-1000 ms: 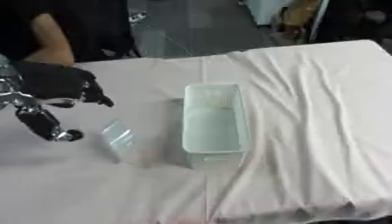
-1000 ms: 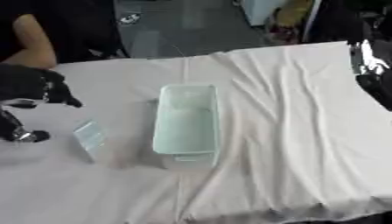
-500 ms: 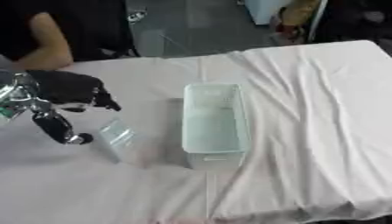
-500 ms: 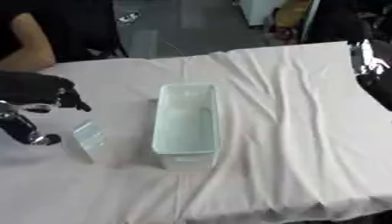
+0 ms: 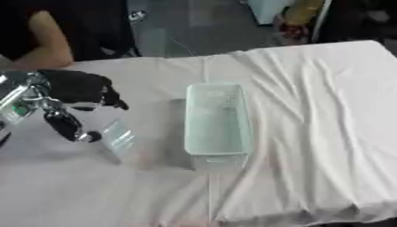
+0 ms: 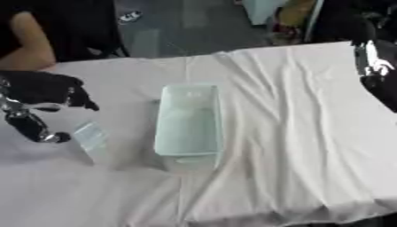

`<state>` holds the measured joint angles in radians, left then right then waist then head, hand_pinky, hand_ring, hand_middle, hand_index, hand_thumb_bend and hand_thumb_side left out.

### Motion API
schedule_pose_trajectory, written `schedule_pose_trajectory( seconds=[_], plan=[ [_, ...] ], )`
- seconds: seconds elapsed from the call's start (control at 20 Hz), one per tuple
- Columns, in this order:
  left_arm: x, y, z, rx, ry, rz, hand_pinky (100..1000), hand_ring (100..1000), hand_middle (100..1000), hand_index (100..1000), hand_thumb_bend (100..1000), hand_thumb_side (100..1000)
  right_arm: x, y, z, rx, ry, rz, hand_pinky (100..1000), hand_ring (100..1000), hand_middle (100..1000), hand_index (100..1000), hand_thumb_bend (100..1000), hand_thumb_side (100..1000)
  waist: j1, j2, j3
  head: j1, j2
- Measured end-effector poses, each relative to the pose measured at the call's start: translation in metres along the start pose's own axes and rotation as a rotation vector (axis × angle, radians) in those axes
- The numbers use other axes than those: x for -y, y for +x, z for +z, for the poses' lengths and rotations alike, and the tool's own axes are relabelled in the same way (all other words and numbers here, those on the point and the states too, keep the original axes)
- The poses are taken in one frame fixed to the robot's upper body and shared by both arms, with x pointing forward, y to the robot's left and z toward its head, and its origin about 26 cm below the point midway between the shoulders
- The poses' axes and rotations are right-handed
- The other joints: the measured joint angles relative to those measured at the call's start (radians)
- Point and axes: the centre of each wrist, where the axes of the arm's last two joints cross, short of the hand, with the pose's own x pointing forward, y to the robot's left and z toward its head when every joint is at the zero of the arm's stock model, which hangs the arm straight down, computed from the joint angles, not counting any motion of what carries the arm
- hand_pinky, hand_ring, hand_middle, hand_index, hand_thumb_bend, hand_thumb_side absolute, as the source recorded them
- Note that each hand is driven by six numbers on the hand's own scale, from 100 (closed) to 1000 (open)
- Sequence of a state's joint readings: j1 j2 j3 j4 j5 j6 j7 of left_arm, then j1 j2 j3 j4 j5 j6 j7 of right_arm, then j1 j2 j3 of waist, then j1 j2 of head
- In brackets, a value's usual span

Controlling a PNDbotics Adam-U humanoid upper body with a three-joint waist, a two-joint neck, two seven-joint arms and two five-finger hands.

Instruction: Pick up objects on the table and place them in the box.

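Wrinkled white cloth covers the counter (image 5: 310, 111), where I see my left robot hand (image 5: 74, 88) spread wide just beside a small clear object (image 5: 118, 137), left of the translucent box (image 5: 217, 119).

**Object count, table scene**

One box (image 5: 217, 122): pale, translucent, long and rectangular, nothing visible inside. One small clear object (image 5: 118, 135) on the cloth left of the box; can't make out what it is. One white tablecloth (image 5: 310, 111), wrinkled. Robot hands: one left hand (image 5: 74, 88) showing in full; one right hand (image 6: 376, 66), only partly in frame at the right edge.
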<state>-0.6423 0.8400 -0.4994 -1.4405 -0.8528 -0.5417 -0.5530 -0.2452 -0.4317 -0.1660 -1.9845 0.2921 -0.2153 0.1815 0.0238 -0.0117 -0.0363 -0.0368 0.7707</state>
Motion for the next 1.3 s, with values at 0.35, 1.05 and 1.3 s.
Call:
schedule_pose_trajectory(
  seconds=[0.35,1.05,1.3],
  plan=[
    [0.002,-0.001,-0.004,0.008,-0.011,-0.005,998,875,774,953,676,351,0.0,0.0,0.0,0.002,0.001,-0.004,701,888,981,1000,100,695,0.0,0.0,-0.003,0.0,0.0],
    [0.011,-0.002,-0.01,0.012,-0.037,0.008,1000,874,772,950,694,370,-0.001,0.0,0.0,0.004,0.002,-0.007,702,889,982,1000,100,693,0.003,0.0,-0.004,0.0,0.0],
    [0.013,-0.003,-0.014,0.012,-0.041,0.006,1000,873,772,949,690,375,0.0,0.001,-0.002,0.012,0.0,-0.006,702,889,982,1000,100,694,0.003,0.003,-0.005,0.0,0.0]
  ],
)
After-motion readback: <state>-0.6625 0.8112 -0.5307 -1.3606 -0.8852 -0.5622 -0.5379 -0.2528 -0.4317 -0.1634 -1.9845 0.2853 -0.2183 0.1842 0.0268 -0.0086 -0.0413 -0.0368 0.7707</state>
